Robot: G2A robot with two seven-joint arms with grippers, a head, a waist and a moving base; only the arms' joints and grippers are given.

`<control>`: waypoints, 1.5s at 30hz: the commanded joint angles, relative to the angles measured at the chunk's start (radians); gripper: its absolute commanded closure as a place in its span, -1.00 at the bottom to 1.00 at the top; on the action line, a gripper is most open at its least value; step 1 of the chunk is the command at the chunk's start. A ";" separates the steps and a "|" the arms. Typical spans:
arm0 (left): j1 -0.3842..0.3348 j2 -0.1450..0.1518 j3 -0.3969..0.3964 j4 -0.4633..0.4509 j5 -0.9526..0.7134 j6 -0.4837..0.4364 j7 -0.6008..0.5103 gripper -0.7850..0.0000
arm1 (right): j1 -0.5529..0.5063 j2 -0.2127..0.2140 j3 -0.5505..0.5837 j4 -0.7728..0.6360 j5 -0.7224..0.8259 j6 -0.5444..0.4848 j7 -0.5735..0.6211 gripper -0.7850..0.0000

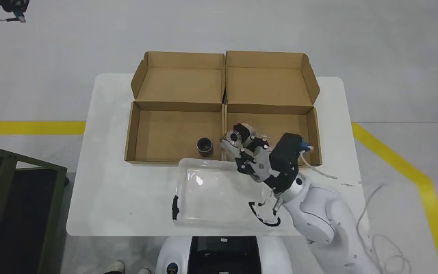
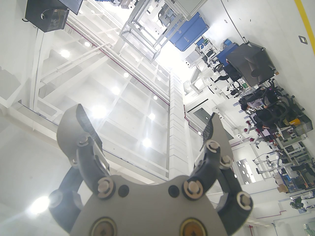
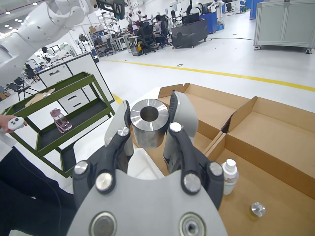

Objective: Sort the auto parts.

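Holding entry, right hand [image 3: 150, 104]: it is clamping a bright steel hollow cylinder [image 3: 149, 124] by the curved flanks, one finger on each side. The bore is pointing up and back toward the wrist, so the part is tilted, not upright.

Location: the cylinder is hanging above the seam where the left open cardboard box [image 1: 161, 137] and the right open cardboard box [image 1: 274, 122] are meeting, at their near edges. Which side of the divider it is over cannot be told.

Contents, left box: a dark ring-shaped part [image 1: 204, 144] is lying alone on the floor of the box, just beside the divider.

Contents, right box: a small white bottle [image 3: 230, 176] is standing near the hand, and a small short metal cylinder [image 3: 257, 211] is standing apart from it.

Also on the white surface [image 1: 109, 171]: a clear plastic tray [image 1: 212, 195] is sitting just in front of the boxes, beneath the right forearm.

Left hand [image 2: 146, 114]: its fingers are spread wide with nothing between them. It is pointing at the ceiling, raised well clear of the surface.

Assessment: the right arm is the only one placed to act. The coming release is probably turning on a short sideways choice. Leftward is lying the ring-shaped part, which looks the closer match to this hollow piece. Rightward is lying the solid-looking one. The tilt suggests the cylinder may roll when let go, so it probably needs to be lowered before release.
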 commanded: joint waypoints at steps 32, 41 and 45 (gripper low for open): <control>0.000 0.000 0.000 0.000 0.000 0.000 0.000 -1.00 | 0.576 -0.171 -0.470 0.597 -0.140 0.096 0.160 1.00; 0.000 0.000 0.000 0.000 0.000 0.000 0.000 -1.00 | 0.661 -0.233 -0.557 0.734 -0.136 0.098 0.225 1.00; 0.000 0.000 0.000 0.000 0.000 0.000 0.000 -1.00 | 0.689 -0.260 -0.581 0.802 -0.121 0.099 0.248 1.00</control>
